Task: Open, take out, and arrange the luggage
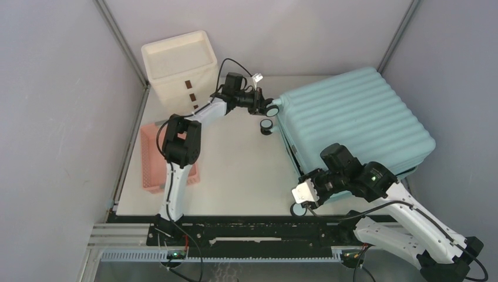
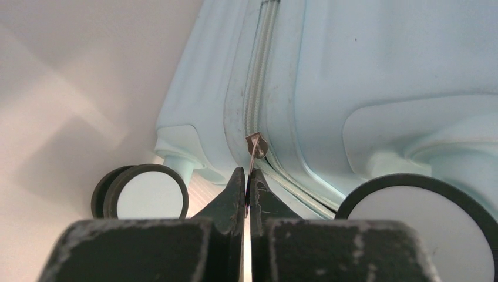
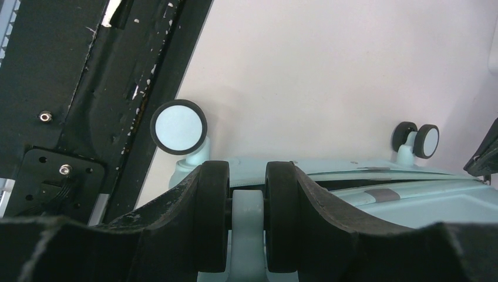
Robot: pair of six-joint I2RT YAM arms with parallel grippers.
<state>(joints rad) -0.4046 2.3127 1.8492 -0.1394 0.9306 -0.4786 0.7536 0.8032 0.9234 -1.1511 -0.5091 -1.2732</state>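
The left claw (image 2: 247, 177), pinched tight on the zipper pull (image 2: 256, 145), faces the luggage (image 1: 358, 117) seam (image 2: 259, 70) running straight ahead (right claw (image 3: 246, 182) clamps a wheel (image 3: 215, 220)).

Pale table (image 1: 235, 170) with luggage (image 1: 358, 117), drawer box (image 1: 179, 64), pink basket (image 1: 151, 158)

We get soft, bright light from overhead; the top view is crisp, its shadows faint. The table (image 2: 70, 88) washes out near white, crossed by pale shadow bands. The left fingers (image 2: 232, 200) and the wheel (image 3: 214, 223) look dark and blurred; the zipper pull (image 2: 256, 147) is sharp.
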